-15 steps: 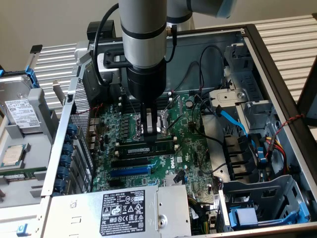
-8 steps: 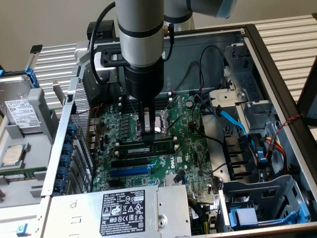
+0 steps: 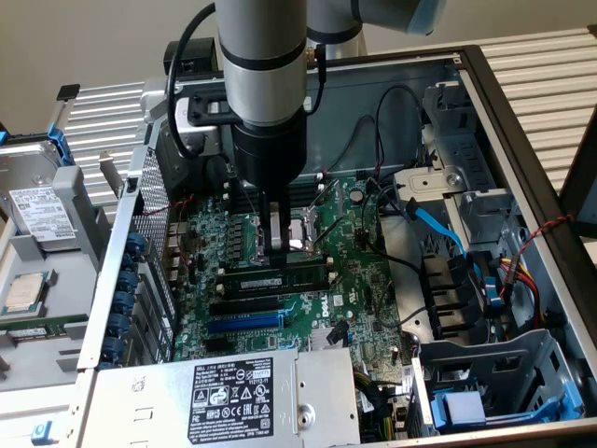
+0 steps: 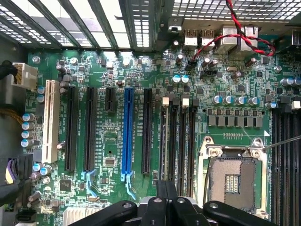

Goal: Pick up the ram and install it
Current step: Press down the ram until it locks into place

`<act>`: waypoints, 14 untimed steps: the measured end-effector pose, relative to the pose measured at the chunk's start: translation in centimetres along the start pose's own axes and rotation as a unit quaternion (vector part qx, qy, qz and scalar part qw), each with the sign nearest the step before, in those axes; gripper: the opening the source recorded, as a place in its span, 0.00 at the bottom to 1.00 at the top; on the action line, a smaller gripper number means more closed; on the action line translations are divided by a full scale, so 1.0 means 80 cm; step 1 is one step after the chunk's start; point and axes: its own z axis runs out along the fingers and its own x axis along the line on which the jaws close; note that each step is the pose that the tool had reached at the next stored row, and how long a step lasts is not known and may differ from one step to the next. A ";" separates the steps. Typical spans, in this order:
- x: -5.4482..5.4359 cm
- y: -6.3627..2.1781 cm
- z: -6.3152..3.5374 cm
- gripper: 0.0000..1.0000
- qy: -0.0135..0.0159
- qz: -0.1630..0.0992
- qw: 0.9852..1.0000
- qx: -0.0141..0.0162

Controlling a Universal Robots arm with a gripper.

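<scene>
Already clenched, the claw (image 3: 281, 245) sits at twelve o'clock just above the thin green circuit-board ram stick (image 3: 272, 279) lying among black slots; light, stiff, fragile, best gripped by its long edges.

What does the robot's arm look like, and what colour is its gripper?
The arm is a thick, round, silver-grey tube with a black ring around it and a light blue cap at a joint higher up. Below it sits a black round wrist part. A black cable loops down beside it. The gripper is black, with narrow straight fingers; in the wrist view the gripper has rounded black links with silver bolts.
</scene>
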 end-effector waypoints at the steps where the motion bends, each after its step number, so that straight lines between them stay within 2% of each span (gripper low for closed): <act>1: 0.000 0.001 0.000 0.11 0.000 0.000 1.000 0.000; 14: 0.000 0.004 0.005 0.11 0.000 0.000 1.000 0.000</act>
